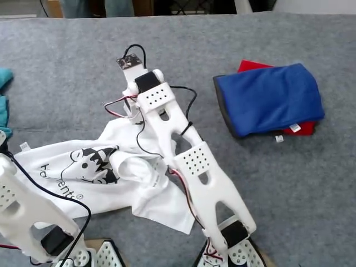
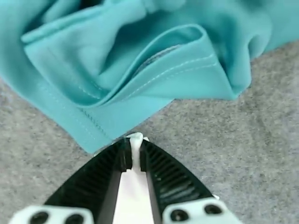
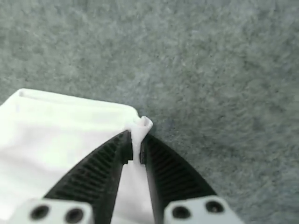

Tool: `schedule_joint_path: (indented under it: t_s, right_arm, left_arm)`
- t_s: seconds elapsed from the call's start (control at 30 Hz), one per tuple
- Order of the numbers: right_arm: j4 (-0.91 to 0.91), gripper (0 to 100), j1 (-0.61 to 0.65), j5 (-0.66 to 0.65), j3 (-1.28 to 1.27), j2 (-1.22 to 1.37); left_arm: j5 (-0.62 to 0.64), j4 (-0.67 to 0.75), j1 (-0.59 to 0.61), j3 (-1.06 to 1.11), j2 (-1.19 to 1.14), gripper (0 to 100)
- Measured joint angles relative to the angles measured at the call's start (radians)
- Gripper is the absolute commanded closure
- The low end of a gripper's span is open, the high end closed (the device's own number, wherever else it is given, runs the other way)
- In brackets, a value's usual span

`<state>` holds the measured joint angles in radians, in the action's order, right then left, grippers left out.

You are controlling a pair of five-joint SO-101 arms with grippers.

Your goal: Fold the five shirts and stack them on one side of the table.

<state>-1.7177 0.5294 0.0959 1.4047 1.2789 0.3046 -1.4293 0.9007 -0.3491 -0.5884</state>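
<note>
The white shirt (image 1: 128, 178) is lying crumpled, print side up, on the near left part of the table (image 1: 311, 183). The right gripper (image 3: 136, 145) is pinching a corner on the shirt's far edge. Its jaws are pressing together on a small fold of white cloth, and a bit of it is poking out past the tips. The right arm is stretching from its base at the near edge, over the shirt, toward the far side.

The left gripper (image 2: 134, 150) is holding the same shirt at its left end, close to the table's left edge. Its jaws are closing on a thin nub of white cloth that is sticking out between the tips. The teal shirt (image 2: 117, 70) is lying bunched and unfolded just beyond those tips, its stitched hem curling in loose folds. In the high view it is showing at the far left edge.

On the right side, the blue shirt (image 1: 272, 97) is sitting folded on top of the folded red shirt (image 1: 253, 65). The red one is peeking out at the stack's far corner and near right edge. This stack is lying well apart from the white shirt.
</note>
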Motion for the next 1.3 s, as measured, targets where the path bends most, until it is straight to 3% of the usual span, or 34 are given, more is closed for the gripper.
schedule_joint_path:
  t_s: [0.37, 0.63, 0.9, 1.07, 1.3]
  right_arm:
    - [-0.015, 98.5, -0.091, -0.029, 0.206, -0.115]
    - [-0.020, 98.5, -0.121, -0.044, 0.207, -0.557]
    - [0.095, 98.5, -0.180, -0.044, 0.235, -1.076]
    - [0.186, 98.5, -0.186, 0.031, 0.238, -1.278]
    - [0.198, 98.4, -0.189, 0.051, 0.167, -1.490]
  left_arm:
    - [0.002, 0.038, -0.057, 0.017, 0.003, 97]
    - [-0.002, -0.287, -0.206, -0.480, 0.264, 97]
    - [-0.008, -0.327, -0.207, -0.845, 0.644, 97]
    - [-0.017, -0.327, -0.196, -0.839, 0.905, 97]
    - [-0.034, -0.327, -0.196, -0.611, 1.306, 97]
